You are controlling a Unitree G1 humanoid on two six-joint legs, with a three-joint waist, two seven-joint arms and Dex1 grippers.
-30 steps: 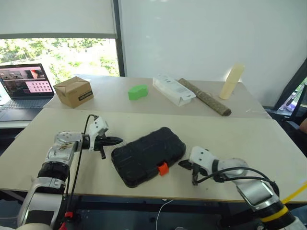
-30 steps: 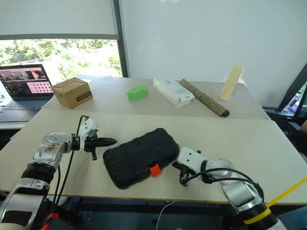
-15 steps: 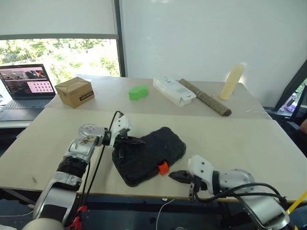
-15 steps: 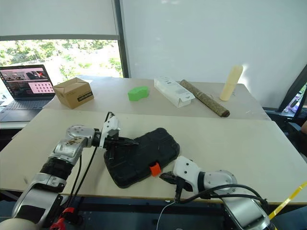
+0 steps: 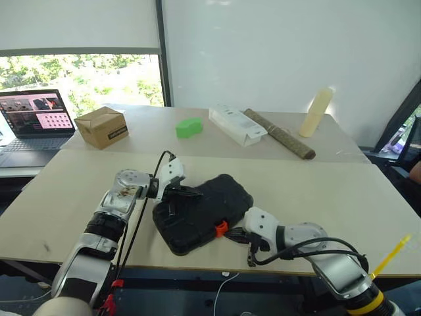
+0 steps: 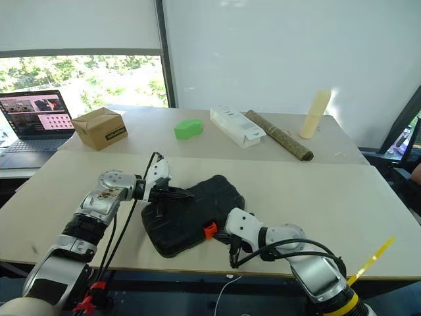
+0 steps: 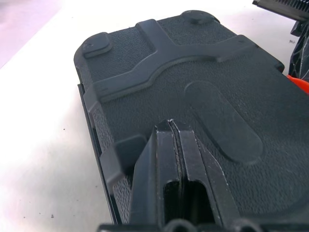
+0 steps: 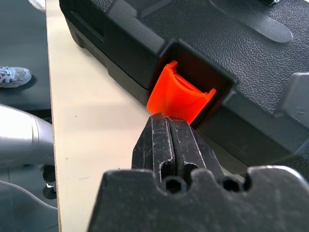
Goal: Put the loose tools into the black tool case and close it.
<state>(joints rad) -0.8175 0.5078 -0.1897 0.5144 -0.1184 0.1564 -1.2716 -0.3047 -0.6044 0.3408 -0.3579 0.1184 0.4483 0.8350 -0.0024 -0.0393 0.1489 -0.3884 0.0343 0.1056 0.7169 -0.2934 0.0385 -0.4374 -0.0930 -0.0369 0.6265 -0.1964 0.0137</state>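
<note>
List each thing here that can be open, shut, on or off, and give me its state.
Tool case: lid down, shut.
Orange latch: sticking out from its recess, not flush.
Left gripper: shut, over the case lid.
Right gripper: shut, tips at the latch.
Cardboard box: flaps shut.
Laptop: open, screen lit.
White carton: lying flat, closed.

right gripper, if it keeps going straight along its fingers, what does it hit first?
The orange latch on the black tool case. The shut right gripper points straight at it from very close; whether the tips touch it already is unclear.
</note>
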